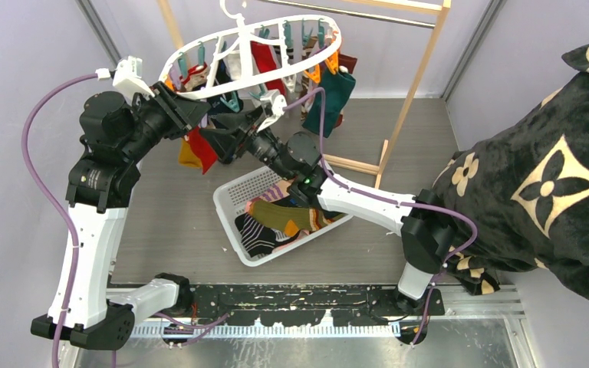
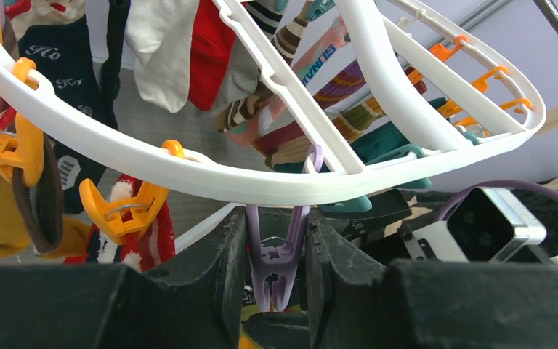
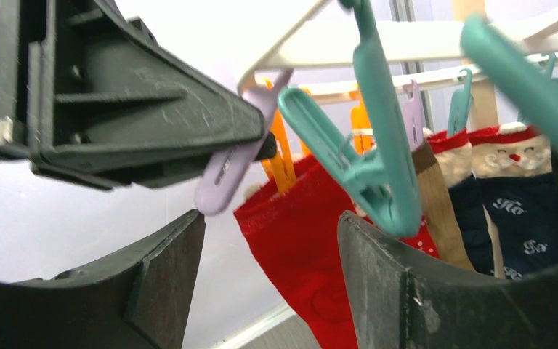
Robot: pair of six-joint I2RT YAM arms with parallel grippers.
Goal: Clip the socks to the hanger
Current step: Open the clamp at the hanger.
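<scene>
Two places are shared by the socks (image 1: 276, 216). Several are pegged around the hanger (image 2: 189, 171), which is hung from the wooden rack (image 1: 418, 77), and the rest are heaped in the white basket (image 1: 234, 195) on the table beneath it.

The left gripper (image 2: 275, 291) is raised to the near rim of the ring, and its fingers are pressed against both sides of a purple peg (image 2: 277, 247). The peg is hung with its long axis upright and its mouth pointed down. Whether that mouth is parted by the squeeze cannot be told.

The right gripper (image 3: 269, 240) is held just beside and slightly below that peg. Its fingers are spread wide and nothing is seen between them; a red sock (image 3: 298, 247), clipped on an orange peg, is seen through the gap.

The coming move is judged to turn on this vertical line. A loose sock has to be fetched from the basket, well below the held peg, and the right arm is the free one for that. The cuff would then be fed upward along the peg's axis into its downward mouth.
</scene>
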